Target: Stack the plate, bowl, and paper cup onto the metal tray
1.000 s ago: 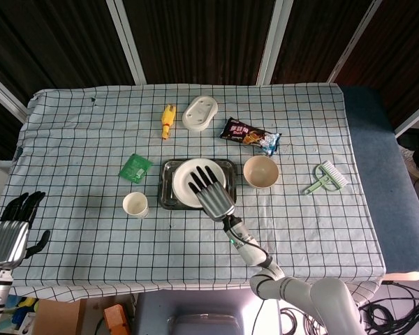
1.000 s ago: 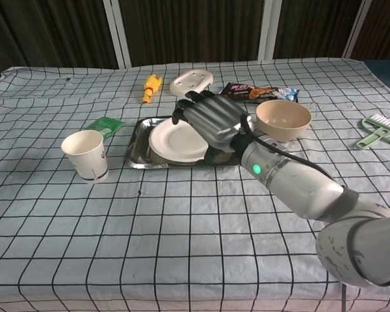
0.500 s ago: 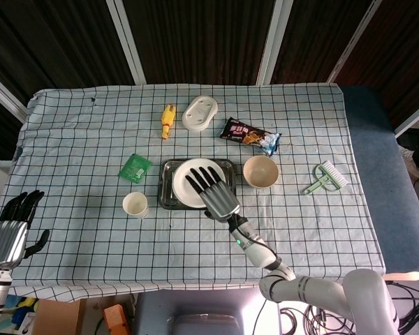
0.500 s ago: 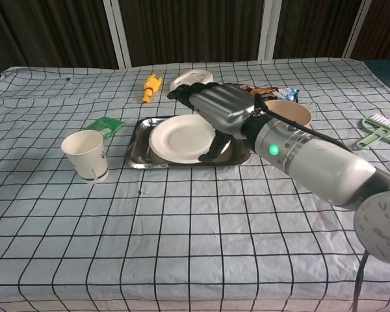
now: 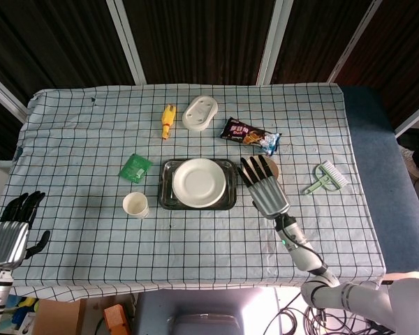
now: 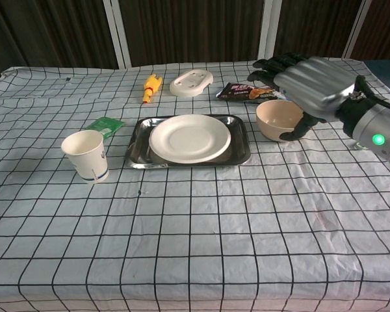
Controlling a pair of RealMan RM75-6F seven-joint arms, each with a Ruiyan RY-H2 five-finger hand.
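A white plate [image 5: 198,182] [image 6: 190,138] lies on the metal tray [image 5: 165,197] [image 6: 138,153] at the table's middle. The beige bowl [image 6: 277,119] stands just right of the tray; in the head view only its rim [image 5: 275,167] shows past my right hand. My right hand [image 5: 264,185] [image 6: 307,83] hovers above the bowl, open, fingers spread, holding nothing. The paper cup [image 5: 135,204] [image 6: 86,155] stands upright left of the tray. My left hand [image 5: 12,228] hangs open off the table's near left corner.
A yellow toy [image 5: 167,121], a white oval dish [image 5: 200,112] and a snack packet [image 5: 249,135] lie behind the tray. A green sachet [image 5: 135,167] sits left of it. A green brush [image 5: 325,177] lies at the right, near the table edge.
My right hand has risen off the plate and swung right, from over the tray to above the bowl. The plate stays on the tray. The left hand has barely moved.
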